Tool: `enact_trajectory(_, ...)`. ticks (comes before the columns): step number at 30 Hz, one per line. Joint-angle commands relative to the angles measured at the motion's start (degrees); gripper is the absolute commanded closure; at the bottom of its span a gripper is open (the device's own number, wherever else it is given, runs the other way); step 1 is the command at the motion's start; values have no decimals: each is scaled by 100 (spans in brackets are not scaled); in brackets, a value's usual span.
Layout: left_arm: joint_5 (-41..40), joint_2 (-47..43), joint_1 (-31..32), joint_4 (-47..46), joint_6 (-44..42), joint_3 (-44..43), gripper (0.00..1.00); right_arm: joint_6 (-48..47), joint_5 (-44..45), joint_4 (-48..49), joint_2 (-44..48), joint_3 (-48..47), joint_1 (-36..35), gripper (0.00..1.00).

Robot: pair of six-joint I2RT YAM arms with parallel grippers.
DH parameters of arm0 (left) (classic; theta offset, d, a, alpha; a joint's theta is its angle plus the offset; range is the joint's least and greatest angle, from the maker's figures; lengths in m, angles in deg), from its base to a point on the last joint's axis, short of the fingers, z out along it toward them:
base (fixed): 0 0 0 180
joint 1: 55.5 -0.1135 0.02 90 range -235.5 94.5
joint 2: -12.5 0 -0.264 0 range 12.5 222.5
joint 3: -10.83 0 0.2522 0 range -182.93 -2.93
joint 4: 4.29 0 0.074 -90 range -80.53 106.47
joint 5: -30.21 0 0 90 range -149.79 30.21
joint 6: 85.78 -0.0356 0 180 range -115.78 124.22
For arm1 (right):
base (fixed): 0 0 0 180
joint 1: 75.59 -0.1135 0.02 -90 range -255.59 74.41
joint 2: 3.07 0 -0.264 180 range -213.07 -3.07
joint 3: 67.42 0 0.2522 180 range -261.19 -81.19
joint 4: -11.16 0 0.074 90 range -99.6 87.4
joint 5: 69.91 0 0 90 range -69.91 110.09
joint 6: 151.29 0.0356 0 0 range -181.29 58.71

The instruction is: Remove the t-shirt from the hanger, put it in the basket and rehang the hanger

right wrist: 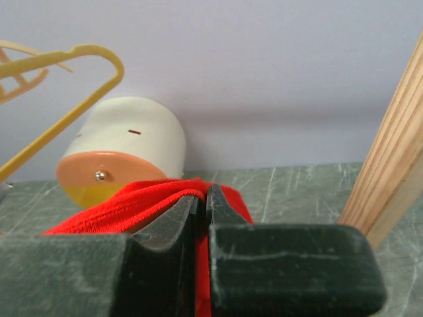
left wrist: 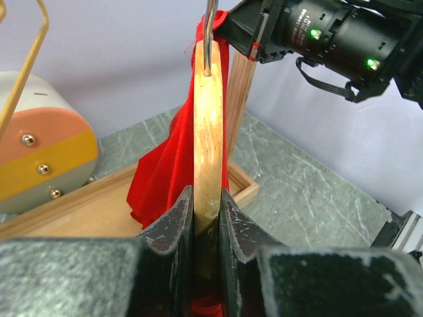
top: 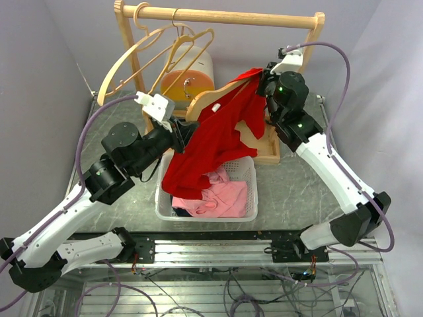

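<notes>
A red t-shirt (top: 215, 135) hangs on a wooden hanger (top: 208, 99) held in the air above the basket. My left gripper (top: 182, 132) is shut on the hanger's wooden arm (left wrist: 208, 132), the jaws clamping it from both sides. My right gripper (top: 264, 82) is shut on the t-shirt's red edge (right wrist: 152, 198) near the hanger's far end, the cloth pinched between the fingertips. The shirt drapes down from the hanger toward the basket. In the left wrist view the red cloth (left wrist: 162, 172) falls to the left of the hanger.
A white basket (top: 248, 173) with pink clothes (top: 221, 198) sits below the shirt. A wooden rack (top: 225, 16) stands behind with two empty light hangers (top: 142, 56). A white, orange and yellow cylinder (top: 188, 76) sits at the back. A wooden tray (top: 268, 148) lies beside the rack's right post.
</notes>
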Motion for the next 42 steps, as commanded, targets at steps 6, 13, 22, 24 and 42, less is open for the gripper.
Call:
enact_trajectory(6, 510, -251, -1, 523, -204, -236, 93, -130, 619, -251, -295, -260, 758, 99)
enact_trajectory(13, 389, -9, -5, 679, -246, -318, 93, -299, 570, -299, -201, -510, 872, 99)
enact_trajectory(22, 215, -170, -1, 214, -164, 14, 93, -311, 889, -646, -236, -601, 989, 99)
enact_trajectory(24, 247, -264, -5, 150, -188, 59, 93, -239, 861, -650, -184, -369, 1045, 99)
enact_trajectory(42, -172, 119, -5, -416, -32, -164, 93, 464, -1356, -325, 1031, 1536, 731, 100)
